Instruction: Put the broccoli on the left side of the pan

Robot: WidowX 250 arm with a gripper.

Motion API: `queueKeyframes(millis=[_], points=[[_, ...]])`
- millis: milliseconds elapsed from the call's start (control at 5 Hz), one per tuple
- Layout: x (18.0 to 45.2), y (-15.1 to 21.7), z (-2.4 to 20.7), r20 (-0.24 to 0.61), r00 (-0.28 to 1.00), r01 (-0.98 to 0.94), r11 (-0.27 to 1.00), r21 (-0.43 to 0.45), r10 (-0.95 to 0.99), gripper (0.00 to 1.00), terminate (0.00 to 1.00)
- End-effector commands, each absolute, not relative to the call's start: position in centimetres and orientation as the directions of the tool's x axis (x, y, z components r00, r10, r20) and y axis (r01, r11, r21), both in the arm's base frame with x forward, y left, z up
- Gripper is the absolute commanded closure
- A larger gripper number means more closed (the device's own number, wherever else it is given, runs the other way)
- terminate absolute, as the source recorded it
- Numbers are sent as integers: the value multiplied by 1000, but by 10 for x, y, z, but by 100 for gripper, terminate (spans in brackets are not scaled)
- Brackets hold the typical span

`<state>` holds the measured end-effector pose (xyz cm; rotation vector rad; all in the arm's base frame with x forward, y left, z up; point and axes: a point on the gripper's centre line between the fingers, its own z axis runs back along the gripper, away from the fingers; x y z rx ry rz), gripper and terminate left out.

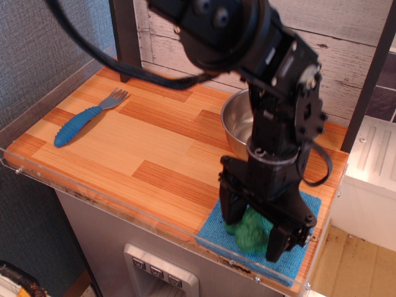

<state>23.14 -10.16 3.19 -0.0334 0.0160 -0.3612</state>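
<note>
The broccoli is a dark-green floret lying on a blue cloth at the front right of the counter. My black gripper is lowered over it with one finger on each side of the crown, jaws open around it. Most of the broccoli is visible between the fingers. The pan is a shiny steel bowl behind the cloth, partly hidden by my arm.
A blue-handled fork lies at the left of the wooden counter. A clear plastic rim runs along the front edge. A dark post stands at the back left, and a plank wall is behind.
</note>
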Motion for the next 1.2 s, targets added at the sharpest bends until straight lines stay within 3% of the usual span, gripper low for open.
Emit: queueKeyframes(millis=[0, 200, 400, 600, 1000], points=[[234, -101, 34, 9, 934, 358, 933, -36, -358, 100, 0], [237, -104, 59, 78, 927, 371, 927, -51, -367, 100, 0], [247, -97, 101, 163, 916, 378, 924, -55, -365, 100, 0], [262, -79, 122, 201, 926, 333, 942, -35, -320, 100, 0], [319, -6, 129, 218, 964, 144, 988, 47, -151, 100, 0]])
